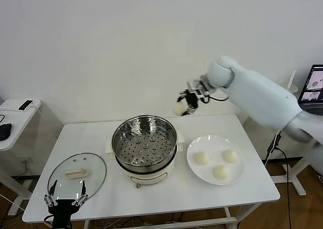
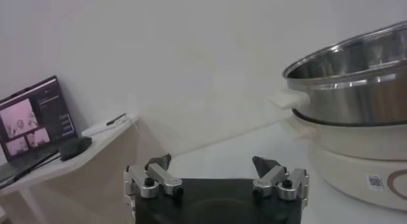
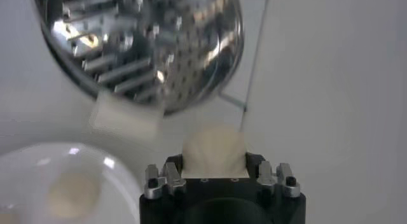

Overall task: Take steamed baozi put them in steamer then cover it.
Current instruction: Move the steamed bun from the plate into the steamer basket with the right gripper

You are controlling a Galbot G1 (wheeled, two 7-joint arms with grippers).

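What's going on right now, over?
Right gripper holds one baozi aloft beyond steamer. Left gripper open, idle beside lid. Three buns wait on plate. Steamer uncovered, nothing blocking.

In the right wrist view the black pincer body covers the lower part of the held bun (image 3: 213,150), so where the fingers meet it is hidden, and the white plate (image 3: 108,165) is cut by the picture's edge. In the left wrist view the steamer (image 2: 356,98) runs out of the picture, its inside only partly seen
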